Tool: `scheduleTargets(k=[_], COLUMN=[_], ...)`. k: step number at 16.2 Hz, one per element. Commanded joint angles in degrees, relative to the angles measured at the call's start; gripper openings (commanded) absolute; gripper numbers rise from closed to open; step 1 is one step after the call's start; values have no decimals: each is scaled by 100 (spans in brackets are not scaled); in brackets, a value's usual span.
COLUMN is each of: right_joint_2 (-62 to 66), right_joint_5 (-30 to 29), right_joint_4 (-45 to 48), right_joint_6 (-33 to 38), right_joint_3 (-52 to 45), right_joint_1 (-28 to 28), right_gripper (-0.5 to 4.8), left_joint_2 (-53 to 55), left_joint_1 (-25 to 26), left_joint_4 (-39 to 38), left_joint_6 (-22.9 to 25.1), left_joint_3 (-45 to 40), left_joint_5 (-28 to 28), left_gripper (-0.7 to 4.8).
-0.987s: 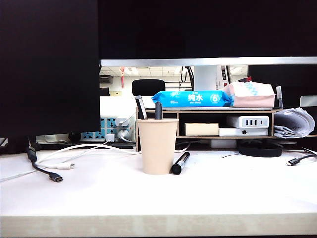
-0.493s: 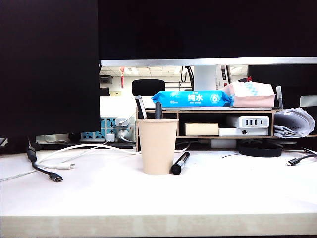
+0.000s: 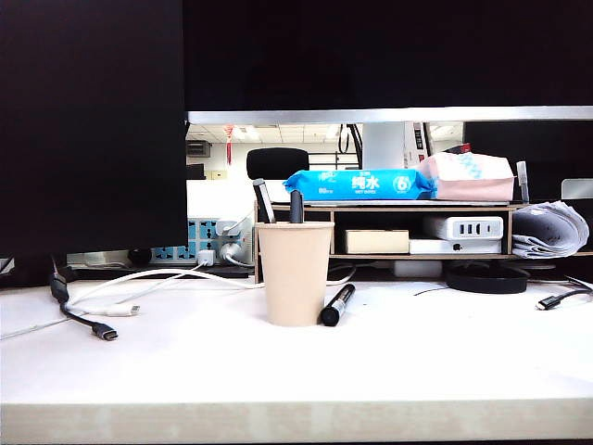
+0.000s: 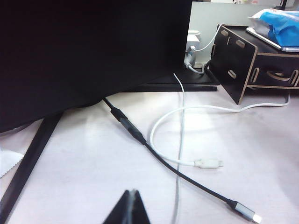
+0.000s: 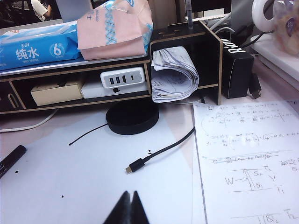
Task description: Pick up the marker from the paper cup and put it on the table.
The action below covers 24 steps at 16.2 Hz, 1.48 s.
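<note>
The left gripper [image 4: 130, 208] has its fingertips pressed together, empty, above the white table [image 3: 445, 362] near a black cable [image 4: 154, 151]. The right gripper [image 5: 129, 208] is likewise closed and empty over the table's right side. The marker [image 3: 337, 304] lies on the table, touching the paper cup [image 3: 296, 273] on its right.

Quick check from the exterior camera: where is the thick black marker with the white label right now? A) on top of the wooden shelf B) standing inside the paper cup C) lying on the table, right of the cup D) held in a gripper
C: the marker lies on the table just right of the paper cup, its cap end toward the camera; both the left gripper and right gripper are shut and empty.
</note>
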Motion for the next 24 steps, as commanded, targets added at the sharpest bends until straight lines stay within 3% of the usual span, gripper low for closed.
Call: scheduleTargets(k=[1,6,11,14,16,24], right_joint_2=[-2,-4,-2,-2,-2,-2], right_joint_5=[4,4,4,4,4,4], right_joint_4=[81,74,74,76,81,79], right_joint_6=[13,11,13,13,11,11], right_joint_3=[-11,-11,-11,-11,-11,-11], right_joint_1=[11,9,11,11,11,11], right_gripper=[-6,-6,-6,-6,-6,-6], left_joint_2=[0,0,0,0,0,0], left_joint_1=[-9,-483,-470,-435,-59,-33], left_joint_4=[111,70,70,278,286,326], left_joint_6=[22,22,120,116,-63,-105], left_joint_3=[4,13,13,13,11,13], left_joint_5=[-11,24,11,-282,-234,-234], left_gripper=[-5,-5,-5,-6,-5,-6])
